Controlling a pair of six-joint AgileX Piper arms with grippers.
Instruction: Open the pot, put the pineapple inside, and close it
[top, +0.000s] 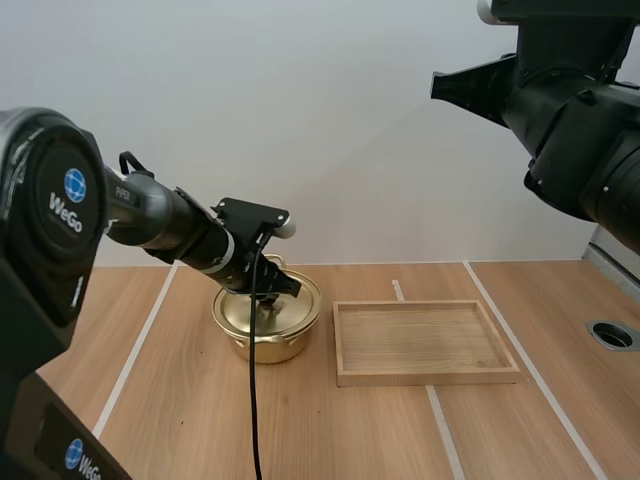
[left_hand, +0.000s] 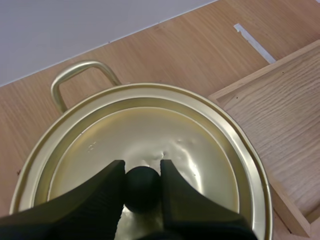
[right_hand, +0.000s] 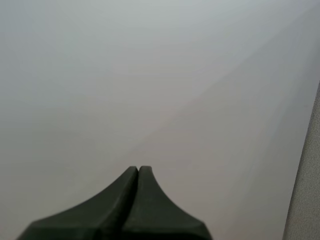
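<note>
Now the closing step: our left gripper (left_hand: 142, 171) pinches the black knob (left_hand: 142, 192) of the lid (left_hand: 150, 130), seated on the gold pot (top: 270, 342), centre-left of the high view. Meanwhile our right gripper (right_hand: 138, 172) is closed, empty. Next, we judge: the jaws open and let go of the knob.

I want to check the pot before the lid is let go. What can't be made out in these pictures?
Inside of the pot: high and left wrist views, covered by the lid.
Knob on the lid: high view, hidden under the left gripper.
Lid beside the knob: left wrist view, behind the jaws.
Tray: left wrist view, cut off by the picture's edge.
</note>
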